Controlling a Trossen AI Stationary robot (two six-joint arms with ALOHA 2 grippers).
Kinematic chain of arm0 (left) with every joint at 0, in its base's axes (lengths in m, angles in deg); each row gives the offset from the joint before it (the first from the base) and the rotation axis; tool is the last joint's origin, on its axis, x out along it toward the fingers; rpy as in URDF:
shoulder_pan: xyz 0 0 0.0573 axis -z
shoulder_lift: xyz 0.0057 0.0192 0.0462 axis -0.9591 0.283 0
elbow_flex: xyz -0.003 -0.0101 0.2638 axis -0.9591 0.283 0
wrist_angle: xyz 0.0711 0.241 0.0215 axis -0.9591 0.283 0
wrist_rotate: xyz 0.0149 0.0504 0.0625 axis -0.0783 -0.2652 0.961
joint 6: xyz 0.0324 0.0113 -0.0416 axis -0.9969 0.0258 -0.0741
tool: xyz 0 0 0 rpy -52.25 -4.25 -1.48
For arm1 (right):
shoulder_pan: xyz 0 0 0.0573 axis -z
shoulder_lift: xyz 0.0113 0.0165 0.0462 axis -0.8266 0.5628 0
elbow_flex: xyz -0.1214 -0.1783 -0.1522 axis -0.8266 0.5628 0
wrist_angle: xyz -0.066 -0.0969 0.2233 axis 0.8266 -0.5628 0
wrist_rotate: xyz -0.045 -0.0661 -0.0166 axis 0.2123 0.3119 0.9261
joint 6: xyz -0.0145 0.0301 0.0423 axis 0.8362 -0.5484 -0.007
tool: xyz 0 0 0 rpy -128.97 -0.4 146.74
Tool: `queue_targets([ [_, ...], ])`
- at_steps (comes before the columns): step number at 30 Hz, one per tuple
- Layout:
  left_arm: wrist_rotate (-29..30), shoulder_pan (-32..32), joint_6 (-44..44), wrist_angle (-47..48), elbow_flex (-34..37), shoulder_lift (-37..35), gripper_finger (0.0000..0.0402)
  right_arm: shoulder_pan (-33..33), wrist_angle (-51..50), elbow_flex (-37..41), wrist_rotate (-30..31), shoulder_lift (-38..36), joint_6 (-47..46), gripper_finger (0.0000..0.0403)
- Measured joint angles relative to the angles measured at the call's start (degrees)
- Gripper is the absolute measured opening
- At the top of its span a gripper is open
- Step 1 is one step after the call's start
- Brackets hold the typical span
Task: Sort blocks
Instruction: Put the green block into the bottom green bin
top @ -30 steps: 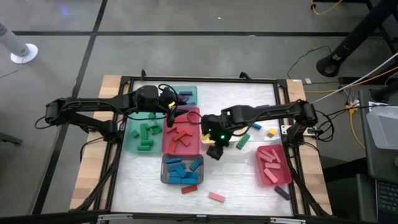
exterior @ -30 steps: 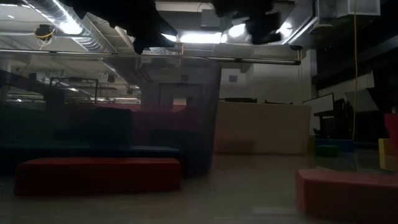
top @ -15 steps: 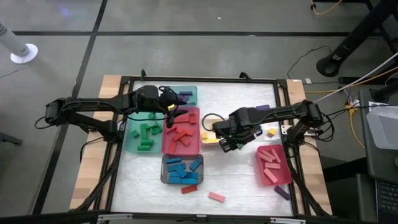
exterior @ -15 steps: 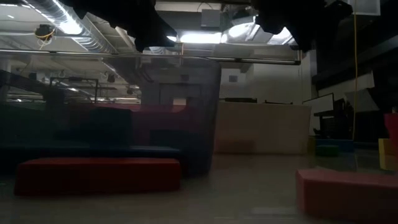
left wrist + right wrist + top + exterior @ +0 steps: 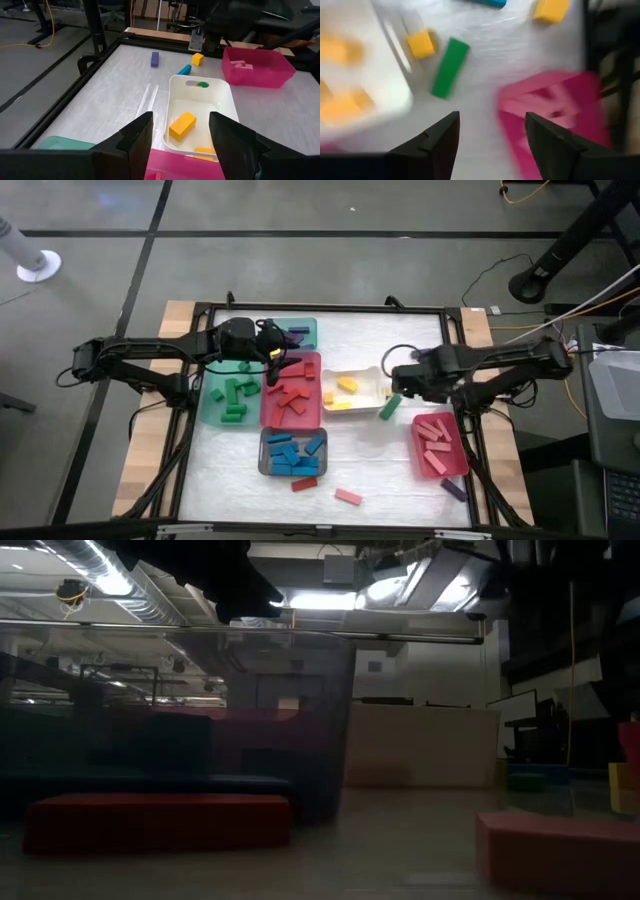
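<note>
**Both Grippers Spread, Holding Nothing**

Fingers (image 5: 440, 145) of the right gripper (image 5: 400, 383) are gaping empty above a green block (image 5: 449, 67) lying beside the white tray (image 5: 383, 376). Farther off, the left gripper (image 5: 275, 358) is hovering, released, over the red tray (image 5: 267, 416).

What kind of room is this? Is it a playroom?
More likely a robot lab or workshop: two dark robot arms work at a black-framed table, loose cables trail over the grey floor, and bare silver ceiling ducts hang overhead.
</note>
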State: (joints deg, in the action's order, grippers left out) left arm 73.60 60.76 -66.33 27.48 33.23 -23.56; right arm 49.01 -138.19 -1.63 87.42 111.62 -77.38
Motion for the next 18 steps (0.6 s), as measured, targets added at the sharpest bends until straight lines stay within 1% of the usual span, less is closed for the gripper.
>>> queue_targets([
  [1, 0.00, 0.00, 0.02, 0.00, 0.00, 0.00, 0.0182, 0.00, 2.63, 2.02, 0.56, -1.20, -5.67, 0.0223],
  [2, 0.00, 0.00, 0.03, -0.02, 0.00, 0.00, 0.0182, 0.00, 4.89, 3.87, 0.55, -1.95, -9.31, 0.0223],
  [3, -0.01, 0.00, 0.04, 0.01, 0.00, 0.00, 0.0182, 0.01, 7.00, 5.59, 0.54, -2.40, -11.04, 0.0223],
  [6, 0.00, 0.00, 0.04, 0.03, 0.00, 0.00, 0.0182, 0.02, 12.17, 9.40, 1.35, -2.52, -12.47, 0.0223],
  [9, 0.00, 0.00, 0.05, 0.03, 0.00, 0.00, 0.0182, 0.02, 17.16, 12.67, 3.76, -0.71, -13.93, 0.0223],
  [13, 0.00, 0.00, 0.05, -0.05, 0.00, 0.00, 0.0182, 0.02, 20.11, 15.37, 7.02, 1.51, -17.59, 0.0223],
  [18, 0.00, 0.00, 0.07, -0.08, 0.00, 0.00, 0.0182, 0.34, 23.51, 16.97, 10.12, 4.08, -21.06, 0.0223],
])
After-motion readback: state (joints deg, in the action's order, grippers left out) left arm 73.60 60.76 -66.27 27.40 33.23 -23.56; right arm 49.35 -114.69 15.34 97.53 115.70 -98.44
